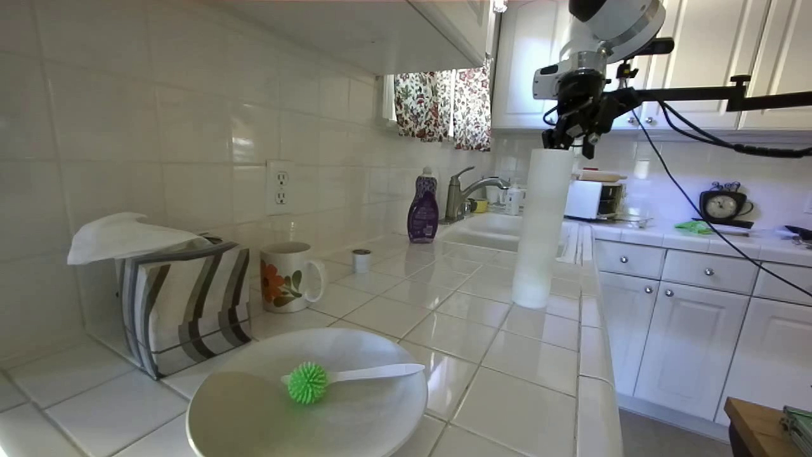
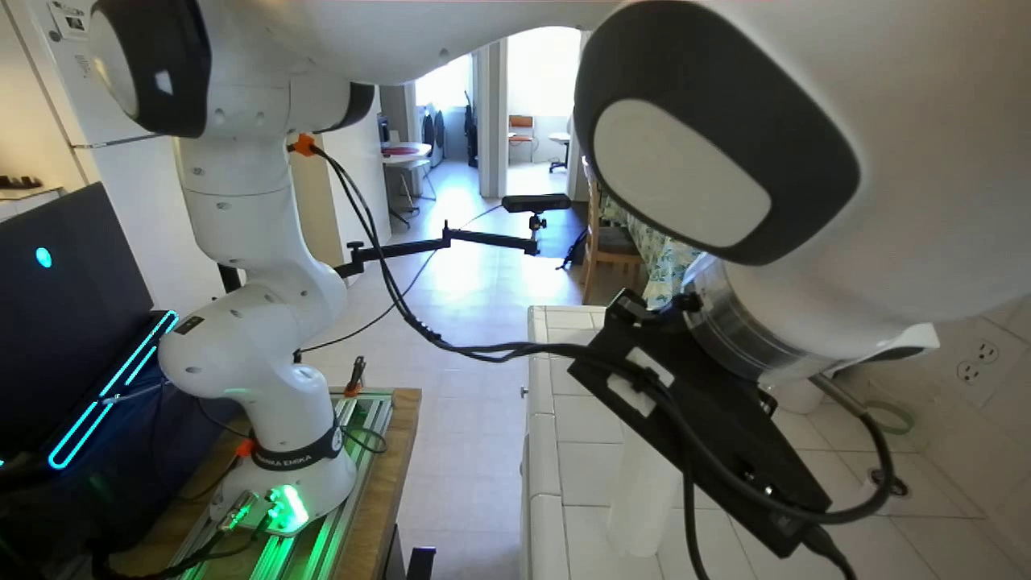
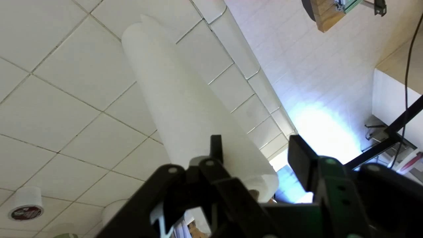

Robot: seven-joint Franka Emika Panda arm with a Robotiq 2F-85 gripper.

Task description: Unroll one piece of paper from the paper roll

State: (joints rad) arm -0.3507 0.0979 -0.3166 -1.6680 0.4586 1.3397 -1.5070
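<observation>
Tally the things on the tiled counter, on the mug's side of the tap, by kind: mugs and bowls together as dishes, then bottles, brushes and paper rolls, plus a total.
Dishes: 2 (mug, bowl)
Bottle: 1
Brush: 1, lying in the bowl
Paper roll: 1
Total: 5

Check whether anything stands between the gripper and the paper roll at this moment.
Nothing visible does. The gripper is open at the top of the paper roll, with no other object in between; whether they touch is unclear. The purple bottle and mug stand well apart from both.
</observation>
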